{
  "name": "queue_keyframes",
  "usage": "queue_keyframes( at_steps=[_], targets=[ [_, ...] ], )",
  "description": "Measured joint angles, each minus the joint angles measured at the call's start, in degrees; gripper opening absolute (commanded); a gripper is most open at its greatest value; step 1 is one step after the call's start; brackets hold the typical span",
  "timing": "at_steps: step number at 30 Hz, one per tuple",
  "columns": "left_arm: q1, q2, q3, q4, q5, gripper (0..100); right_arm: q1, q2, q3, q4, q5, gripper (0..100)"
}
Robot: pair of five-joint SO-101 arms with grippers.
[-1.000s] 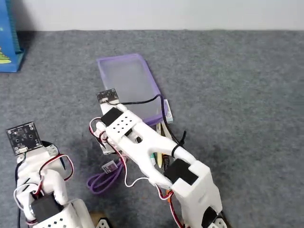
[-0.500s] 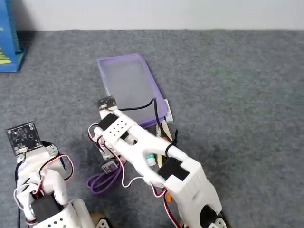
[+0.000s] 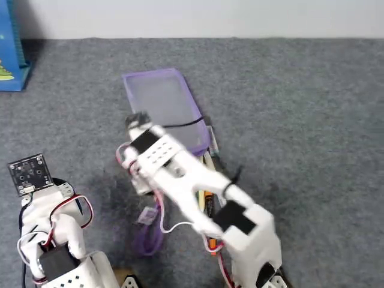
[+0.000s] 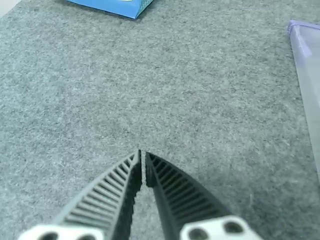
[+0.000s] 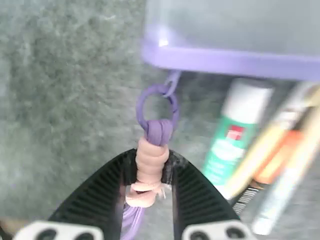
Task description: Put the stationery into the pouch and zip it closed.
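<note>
Pouch point(image 3: 163, 105): purple, flat on worktop point(image 3: 300, 120), approx. 11 o'clock of centre in high view. Stationery point(image 5: 235, 135) (glue stick, pens) lies just beside pouch edge, at its 5 o'clock. Pull cord point(image 5: 159, 131) attached at zip ring. Right gripper point(image 5: 148, 165) clamped on cord's pink bead. Left gripper point(image 4: 142, 156): jaws together, over bare worktop; arm at 8 o'clock.

A blue box point(image 3: 8, 54) sits on grey carpet point(image 3: 300, 120) beside the white wall point(image 3: 240, 18).
</note>
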Motion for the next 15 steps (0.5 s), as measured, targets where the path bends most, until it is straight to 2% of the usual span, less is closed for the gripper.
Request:
queue_keyframes(
  at_steps=[7, 13, 15],
  targets=[
    [0.0, 0.0, 0.0, -0.4, 0.0, 3, 7.4, -11.0, 0.0, 4.8, 14.9, 0.8],
    [6.4, -0.4, 1.6, -2.0, -3.9, 25, 7.6, -12.7, 0.0, 6.3, 20.2, 0.8],
    [9.1, 0.0, 1.7, -2.0, -3.8, 28, 7.6, -12.9, 0.0, 6.3, 20.6, 0.8]
  ],
)
